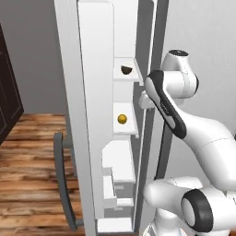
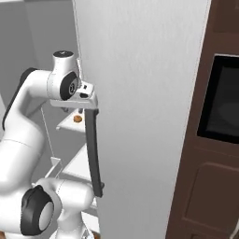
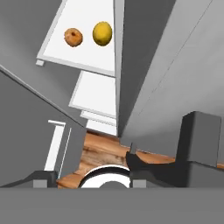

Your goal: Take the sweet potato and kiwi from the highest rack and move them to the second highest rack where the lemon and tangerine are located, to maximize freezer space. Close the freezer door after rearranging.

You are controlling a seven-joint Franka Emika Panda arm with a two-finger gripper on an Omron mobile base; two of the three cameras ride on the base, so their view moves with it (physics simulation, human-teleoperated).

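On second rack: one lemon (image 3: pixel 102 33), one tangerine (image 3: pixel 73 37). Claw (image 3: pixel 87 177) state: open.

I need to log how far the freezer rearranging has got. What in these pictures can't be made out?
- Gripper: hidden behind the freezer's door and side wall in both base views; open in the hand view.
- Dark item on the highest rack: left base view, partly hidden by the freezer door; sweet potato or kiwi unclear.
- Lemon and tangerine: shelf cut by the freezer's grey side panel.
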